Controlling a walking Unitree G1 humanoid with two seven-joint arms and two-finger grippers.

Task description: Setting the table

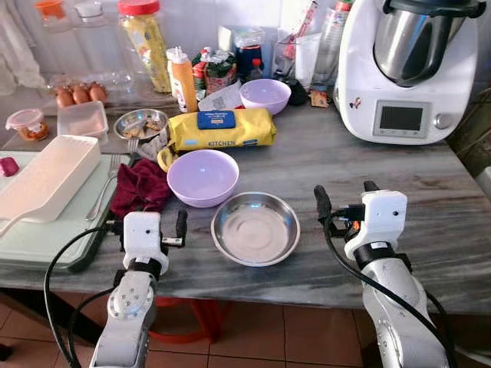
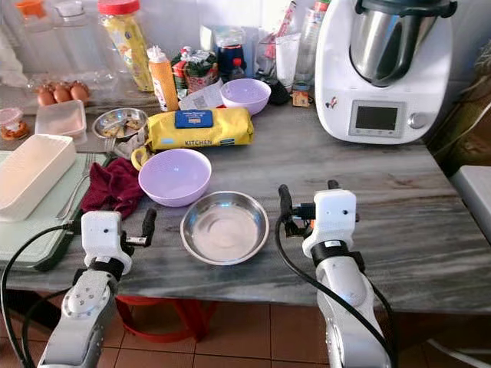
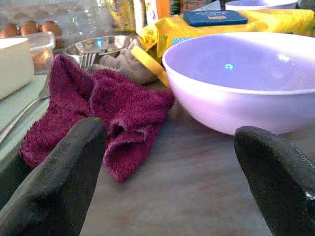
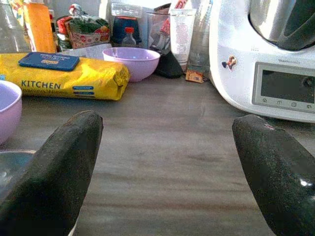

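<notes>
Setting: early | steel dish (image 1: 255, 228), lilac bowl (image 1: 202, 177) lower centre, unplaced | left gripper (image 1: 150, 228), right gripper (image 1: 344, 198) wide, empty

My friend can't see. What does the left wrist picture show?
A big purple bowl sits on the grey table beside a crumpled dark red cloth. The left gripper has its two black fingers spread wide in front of them.

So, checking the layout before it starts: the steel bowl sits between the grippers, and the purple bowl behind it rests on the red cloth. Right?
Not quite. The purple bowl rests on the table beside the red cloth, as the left wrist view shows. The steel bowl does sit between the grippers.
</notes>
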